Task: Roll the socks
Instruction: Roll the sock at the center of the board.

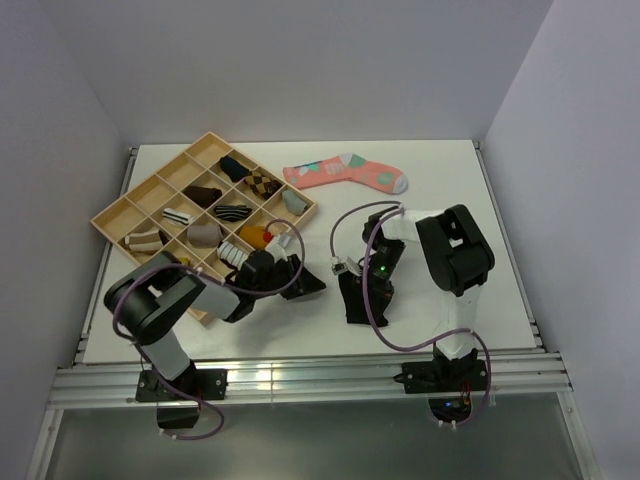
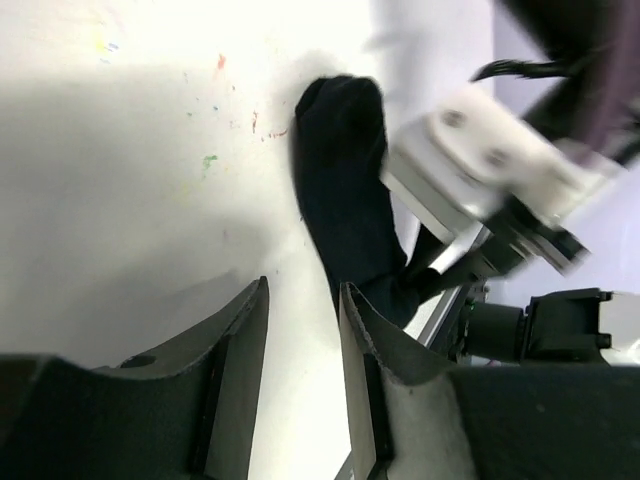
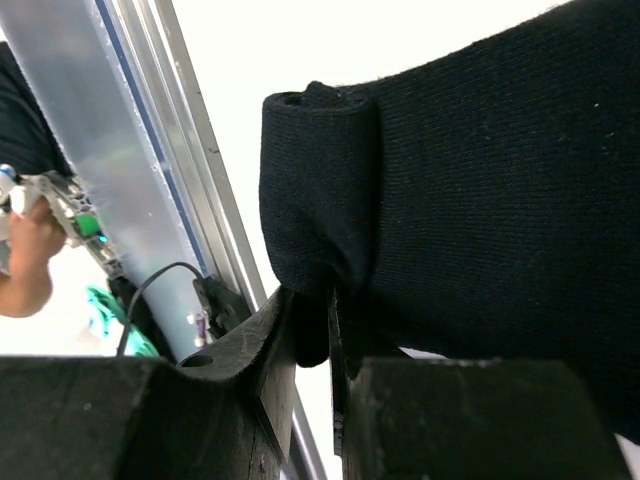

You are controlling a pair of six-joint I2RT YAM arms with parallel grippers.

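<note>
1 plain black knit sock on white table. R gripper pinched on its fabric. L gripper fingers narrowly apart, empty.

tray at left, far sock to its right, near sock in front.

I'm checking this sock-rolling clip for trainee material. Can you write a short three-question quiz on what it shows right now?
1. True or false: the right gripper is pinching the black sock.
2. What sits between the fingers of the left gripper? A) a yellow sock B) nothing C) a cable
3. In the overhead view, on which side of the wooden tray does the pink sock lie?
Key: 1 true; 2 B; 3 to its right, flat on the table.
</note>
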